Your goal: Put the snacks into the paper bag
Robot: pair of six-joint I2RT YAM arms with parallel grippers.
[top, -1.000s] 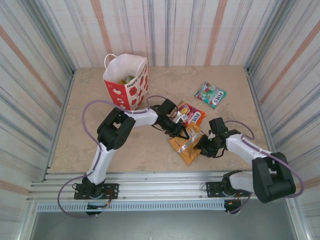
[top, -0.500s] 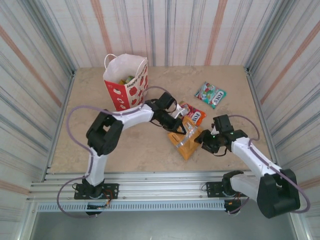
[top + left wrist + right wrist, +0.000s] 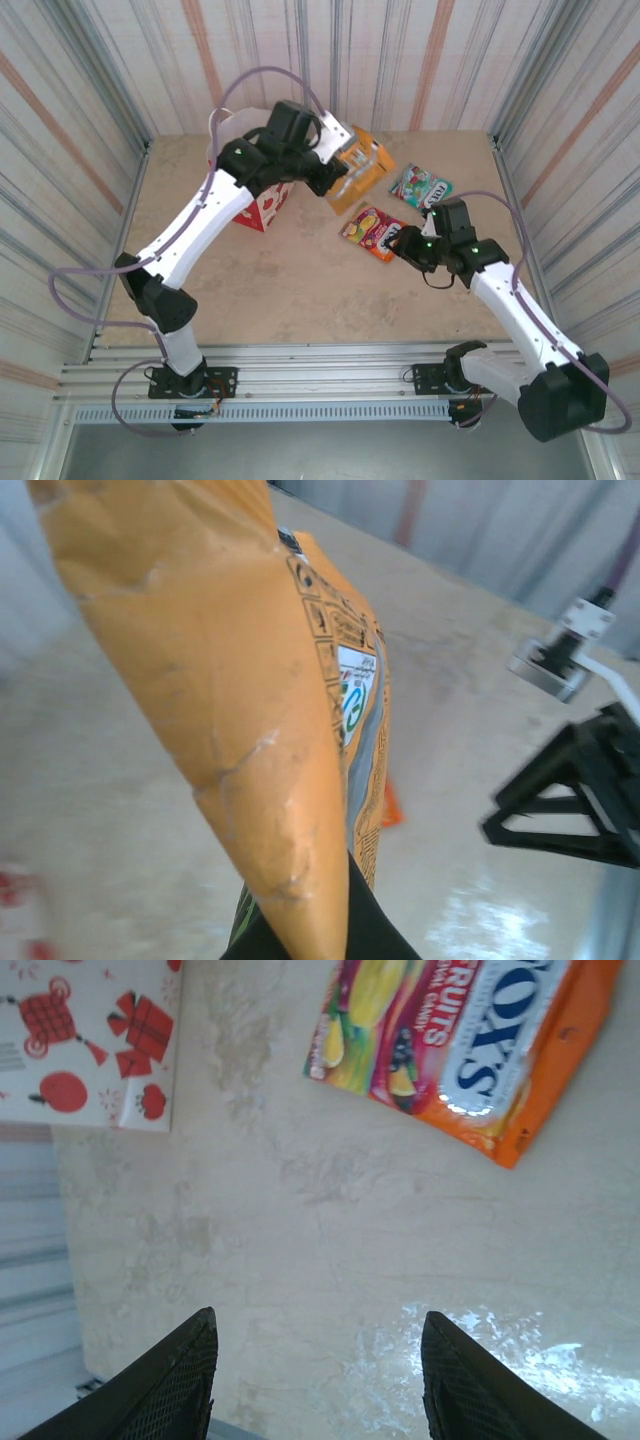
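The left gripper (image 3: 332, 178) pinches an orange packet (image 3: 358, 163) by one end and holds it in the air just beside the red paper bag (image 3: 264, 204), whose mouth is hidden behind the arm. The right gripper (image 3: 404, 246), jaws spread, hovers low over the table (image 3: 300, 290) next to the red-yellow packet (image 3: 373, 231). The teal packet (image 3: 421, 188) lies flat farther back, apart from both grippers.

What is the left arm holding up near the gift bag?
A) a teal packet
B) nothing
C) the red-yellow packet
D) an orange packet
D: the left gripper is shut on an orange packet near the paper bag, while the teal packet and red-yellow packet lie on the table.
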